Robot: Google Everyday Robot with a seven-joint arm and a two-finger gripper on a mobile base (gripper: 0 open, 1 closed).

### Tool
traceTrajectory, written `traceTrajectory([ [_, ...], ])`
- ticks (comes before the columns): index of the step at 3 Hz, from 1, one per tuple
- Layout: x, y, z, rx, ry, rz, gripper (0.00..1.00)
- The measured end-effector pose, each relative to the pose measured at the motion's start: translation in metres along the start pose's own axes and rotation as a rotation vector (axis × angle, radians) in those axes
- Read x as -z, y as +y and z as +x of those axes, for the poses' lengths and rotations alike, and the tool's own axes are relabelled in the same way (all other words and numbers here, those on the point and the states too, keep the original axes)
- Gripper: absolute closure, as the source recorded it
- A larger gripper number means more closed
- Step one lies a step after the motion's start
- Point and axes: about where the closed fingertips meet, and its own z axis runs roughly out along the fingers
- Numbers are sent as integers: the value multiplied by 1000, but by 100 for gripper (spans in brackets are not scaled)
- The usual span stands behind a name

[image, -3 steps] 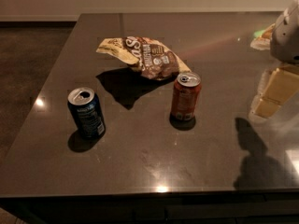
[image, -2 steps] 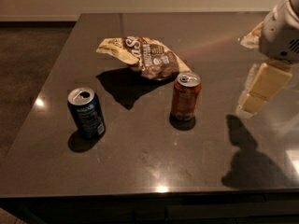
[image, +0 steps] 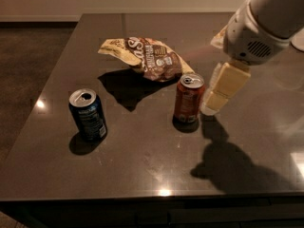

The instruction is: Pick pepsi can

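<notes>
Approach seemed the step in hand: the hand (image: pixel 219 93) hung mid-table, just right of the orange-red can (image: pixel 188 99), fully open. The pepsi can (image: pixel 88 114) stood upright near the table's (image: pixel 142 175) left edge, untouched; the next move likely needed a leftward reach past the other can
</notes>
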Motion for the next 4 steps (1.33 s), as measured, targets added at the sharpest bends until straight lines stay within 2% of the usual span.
traceTrajectory([
  [1,-27,3,-33,20,-69,-12,0],
  [2,-49,11,-64,32,-138,-55,0],
  [4,-77,46,-126,88,-277,-144,0],
])
